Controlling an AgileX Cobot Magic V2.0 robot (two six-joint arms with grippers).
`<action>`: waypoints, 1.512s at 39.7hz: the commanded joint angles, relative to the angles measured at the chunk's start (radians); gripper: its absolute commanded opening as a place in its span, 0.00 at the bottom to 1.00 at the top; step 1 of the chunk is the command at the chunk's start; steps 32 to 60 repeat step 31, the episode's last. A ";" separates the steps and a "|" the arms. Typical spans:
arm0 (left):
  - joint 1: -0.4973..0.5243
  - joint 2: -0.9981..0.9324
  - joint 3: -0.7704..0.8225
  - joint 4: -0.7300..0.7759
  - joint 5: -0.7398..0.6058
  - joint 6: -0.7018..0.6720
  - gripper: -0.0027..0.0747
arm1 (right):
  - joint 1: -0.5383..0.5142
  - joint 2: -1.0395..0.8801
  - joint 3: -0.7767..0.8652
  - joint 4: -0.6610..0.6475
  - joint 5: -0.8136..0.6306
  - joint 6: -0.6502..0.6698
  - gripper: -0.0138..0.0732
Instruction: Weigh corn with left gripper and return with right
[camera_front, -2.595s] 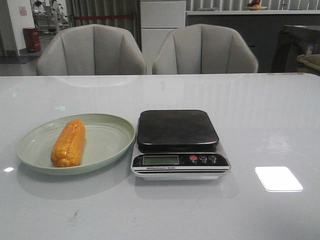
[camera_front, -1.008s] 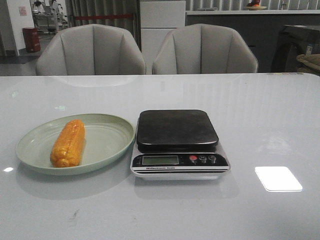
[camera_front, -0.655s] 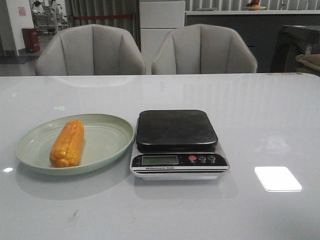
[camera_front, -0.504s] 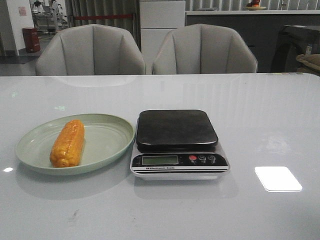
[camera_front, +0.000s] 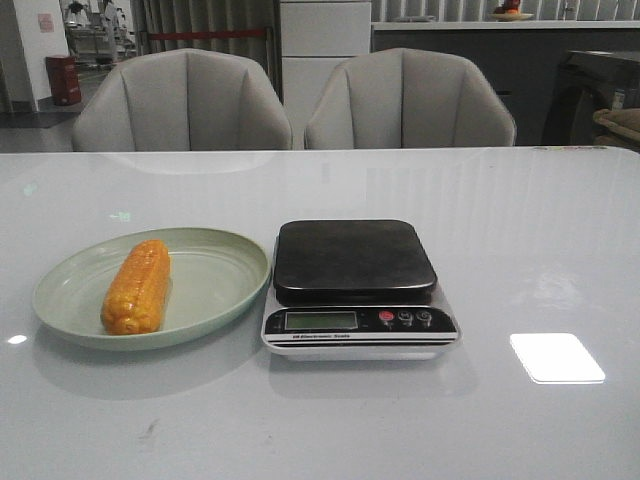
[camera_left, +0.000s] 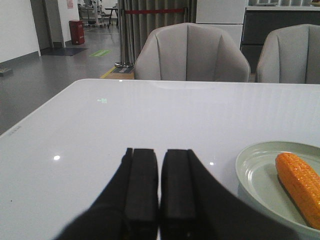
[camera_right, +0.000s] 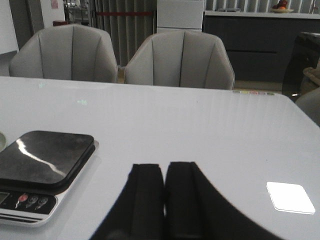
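Observation:
The orange-yellow corn (camera_front: 137, 285) lies on a pale green plate (camera_front: 215, 270) at the table's left, next to a kitchen scale (camera_front: 355, 262) whose black platform is bare. The corn also shows in the left wrist view (camera_left: 300, 186) on the plate (camera_left: 252, 170). My left gripper (camera_left: 159, 152) is shut and empty, over bare table to the left of the plate. My right gripper (camera_right: 164, 166) is shut and empty, over bare table to the right of the scale (camera_right: 42, 157). Neither gripper shows in the front view.
Two grey chairs (camera_front: 185, 100) (camera_front: 408, 98) stand behind the table's far edge. A bright light patch (camera_front: 556, 357) lies on the table right of the scale. The scale's display and buttons (camera_front: 403, 318) face the front.

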 joint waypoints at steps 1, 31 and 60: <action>0.000 -0.020 0.031 0.002 -0.085 -0.002 0.18 | -0.004 -0.019 0.010 -0.013 -0.110 0.000 0.34; 0.000 -0.020 0.031 0.002 -0.085 -0.002 0.18 | -0.004 -0.019 0.010 -0.013 -0.100 0.000 0.34; 0.000 -0.020 0.031 0.002 -0.085 -0.002 0.18 | -0.004 -0.019 0.010 -0.013 -0.100 0.000 0.34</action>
